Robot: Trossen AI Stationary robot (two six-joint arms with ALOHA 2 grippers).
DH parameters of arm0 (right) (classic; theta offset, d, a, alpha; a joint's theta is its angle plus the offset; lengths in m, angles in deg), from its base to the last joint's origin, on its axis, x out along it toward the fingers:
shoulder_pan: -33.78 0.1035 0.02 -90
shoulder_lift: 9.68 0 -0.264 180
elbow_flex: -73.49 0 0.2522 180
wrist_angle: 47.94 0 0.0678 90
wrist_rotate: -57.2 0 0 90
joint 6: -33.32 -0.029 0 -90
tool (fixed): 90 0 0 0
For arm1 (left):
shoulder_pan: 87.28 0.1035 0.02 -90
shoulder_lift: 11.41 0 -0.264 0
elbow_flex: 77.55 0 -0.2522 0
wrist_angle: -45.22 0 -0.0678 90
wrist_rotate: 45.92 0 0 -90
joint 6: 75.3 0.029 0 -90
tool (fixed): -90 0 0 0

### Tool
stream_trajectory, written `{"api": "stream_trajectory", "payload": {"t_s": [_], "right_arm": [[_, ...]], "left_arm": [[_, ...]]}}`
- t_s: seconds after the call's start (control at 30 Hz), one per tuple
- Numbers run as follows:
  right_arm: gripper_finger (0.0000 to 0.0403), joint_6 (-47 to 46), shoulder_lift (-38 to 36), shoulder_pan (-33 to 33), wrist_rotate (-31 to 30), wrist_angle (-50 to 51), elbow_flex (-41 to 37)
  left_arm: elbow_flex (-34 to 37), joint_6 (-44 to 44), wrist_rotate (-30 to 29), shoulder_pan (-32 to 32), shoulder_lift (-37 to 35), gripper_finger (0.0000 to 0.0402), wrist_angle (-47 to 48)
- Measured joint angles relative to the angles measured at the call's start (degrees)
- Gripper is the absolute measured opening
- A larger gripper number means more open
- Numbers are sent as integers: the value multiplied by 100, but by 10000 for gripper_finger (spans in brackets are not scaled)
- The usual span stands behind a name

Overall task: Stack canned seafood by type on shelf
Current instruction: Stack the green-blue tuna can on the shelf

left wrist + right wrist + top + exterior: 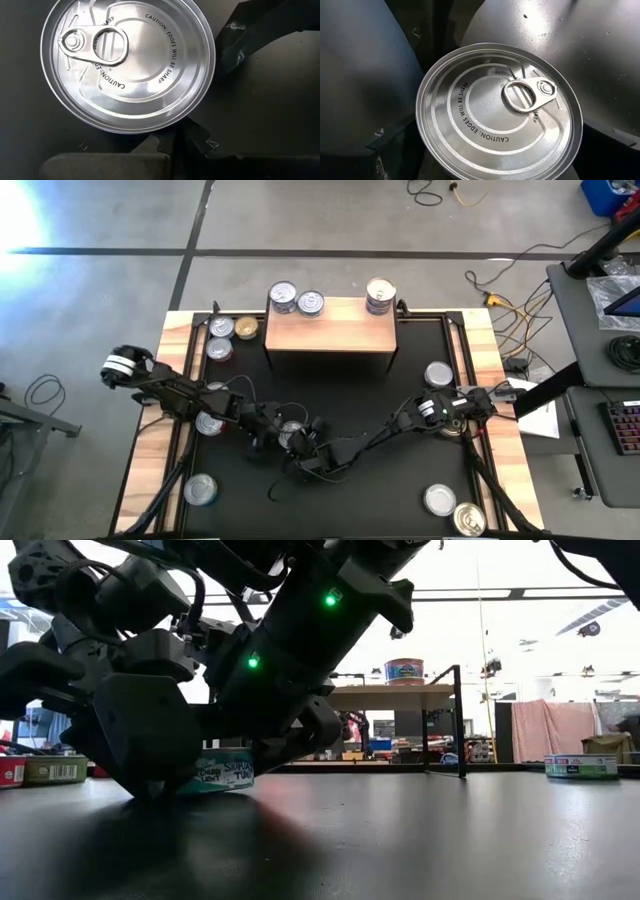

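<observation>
Down near the middle of the black mat [400, 480], both arms crowd over a single silver-topped tin [292, 432]. The left gripper [272, 430] reaches in from the left and the right gripper [305, 452] from the right, so the tin sits between them, resting flat on the mat. From table height its teal side label [222, 773] peeks out under the dark arm bodies. Each wrist camera looks almost straight down on the lid [127, 65], pull ring up, with dark fingers close beside its rim [500, 135]. Whether either pair of fingers is spread or pressing on the tin, I honestly cannot tell; the fingertips are mostly hidden.

At the far side stands the shelf [330, 330], its light wood top carrying two tins [297, 300] close together at the far left corner and a stack of tins [380, 295] at the far right corner. Other tins lie scattered: a cluster [226, 335] left of the shelf, one [438, 373] at the right, one [200, 490] near left, and a pair [450, 508] near right.
</observation>
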Motion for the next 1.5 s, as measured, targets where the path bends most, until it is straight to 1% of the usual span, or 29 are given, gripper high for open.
{"api": "stream_trajectory", "payload": {"t_s": [0.2,0.33,0.43,0.53,0.67,0.77,0.87,0.93,1.03,1.17,1.2,1.27,1.33,1.4,1.5], "right_arm": [[401,-171,0,-9,-2,44,0],[401,-307,0,-9,-21,69,15],[400,-343,15,-23,-30,32,87],[388,-354,12,-45,-45,-52,96],[380,-352,-17,-70,-127,13,96],[380,-368,-26,-98,-53,42,94],[380,-412,-44,-103,113,41,94],[380,-411,-90,-102,208,80,94],[380,-375,-240,-98,397,231,83],[380,-254,-608,-87,569,723,227],[379,-196,-739,-85,567,865,281],[379,-120,-1019,-83,499,1124,376],[379,-93,-1309,-83,342,1316,399],[379,-141,-1547,-83,11,1559,436],[379,-498,-1934,-115,-624,1949,464]], "left_arm": [[4,-47,-16,0,-33,1,-44],[-169,244,-116,-2,-185,1,414],[-216,325,-243,0,-441,1,958],[-216,152,-358,2,-807,1,1328],[-198,-107,-718,2,-1267,1,1431],[-197,-191,-744,11,-1405,1,1432],[-391,-221,-861,21,-1504,1,1434],[-522,-235,-992,21,-1593,1,2020],[-963,-111,-1401,15,-1915,1,2750],[-1561,404,-2375,32,-2361,1,3724],[-1707,538,-2587,59,-2467,1,3839],[-2019,799,-2892,184,-2742,1,3900],[-2222,1036,-3006,425,-2942,1,4064],[-2320,1230,-3000,738,-3132,1,4067],[-2418,1327,-2994,1344,-3467,1,4022]]}}
